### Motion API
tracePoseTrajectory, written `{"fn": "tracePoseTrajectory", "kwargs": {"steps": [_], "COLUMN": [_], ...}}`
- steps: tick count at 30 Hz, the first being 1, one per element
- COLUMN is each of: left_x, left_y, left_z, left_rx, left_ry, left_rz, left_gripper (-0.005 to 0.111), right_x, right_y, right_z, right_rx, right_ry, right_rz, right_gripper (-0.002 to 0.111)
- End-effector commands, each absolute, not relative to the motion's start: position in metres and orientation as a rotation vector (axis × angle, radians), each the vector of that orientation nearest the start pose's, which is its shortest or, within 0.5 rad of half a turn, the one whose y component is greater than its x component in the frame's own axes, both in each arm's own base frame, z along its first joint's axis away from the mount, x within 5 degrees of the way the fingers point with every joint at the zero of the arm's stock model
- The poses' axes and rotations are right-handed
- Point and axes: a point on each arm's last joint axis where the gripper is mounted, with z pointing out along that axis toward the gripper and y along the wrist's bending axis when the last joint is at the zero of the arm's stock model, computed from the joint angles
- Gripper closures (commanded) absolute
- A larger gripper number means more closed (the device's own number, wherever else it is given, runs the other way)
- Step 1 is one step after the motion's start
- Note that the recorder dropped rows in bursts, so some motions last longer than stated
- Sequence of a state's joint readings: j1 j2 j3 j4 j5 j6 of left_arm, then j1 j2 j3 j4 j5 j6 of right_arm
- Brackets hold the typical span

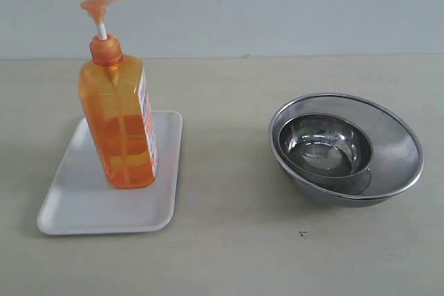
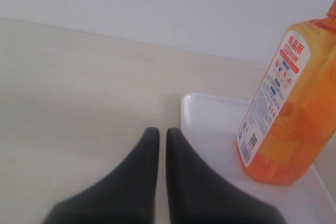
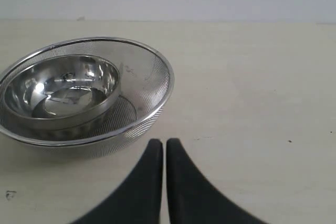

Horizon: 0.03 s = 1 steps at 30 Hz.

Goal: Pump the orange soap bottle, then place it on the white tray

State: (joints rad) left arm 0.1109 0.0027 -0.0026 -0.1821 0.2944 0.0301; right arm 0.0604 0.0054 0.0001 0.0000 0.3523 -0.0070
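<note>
Left wrist view: the left gripper (image 2: 163,131) has its two black fingers (image 2: 137,177) pressed close, with only a thin line between them, and they hold nothing. The tips sit over the bare tan table (image 2: 79,93), just beside the near edge of the white tray (image 2: 210,121). The orange soap bottle (image 2: 294,108) stands on its base on that tray, apart from the fingers. Its white label (image 2: 270,103) with red and blue marks faces this camera. In the right wrist view, the right gripper (image 3: 163,141) looks the same: two black fingers (image 3: 142,187) shut together with a thin line between, and nothing in them. They are over the table, near the rim of a round wire mesh bowl (image 3: 152,85). A smaller shiny steel bowl (image 3: 63,90) sits inside the mesh one. In the exterior view, the bottle (image 1: 121,129) stands on the far half of the tray (image 1: 83,206), on the left side of the table (image 1: 236,240). Its orange pump head (image 1: 104,3) sits up high on a white stem (image 1: 102,30), and the spout points to the right. The near half of the tray is bare. The mesh bowl (image 1: 399,150) with the steel bowl (image 1: 322,145) inside it rests on the right side, well apart from the tray.
</note>
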Motion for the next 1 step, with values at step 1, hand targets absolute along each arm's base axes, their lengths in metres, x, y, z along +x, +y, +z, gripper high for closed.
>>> {"fn": "tracePoseTrajectory", "kwargs": {"steps": [1], "left_x": [0.0546], "left_y": [0.0009], "left_z": [0.1868], "left_rx": [-0.184], "left_ry": [1.766], "left_rz": [-0.075], "left_gripper": [0.102], "right_x": [0.0535], "right_y": [0.0027], "right_z": [0.1825], "right_rx": [-0.061], "right_ry": [1.823], "right_rz": [0.026], "right_gripper": [0.108]}}
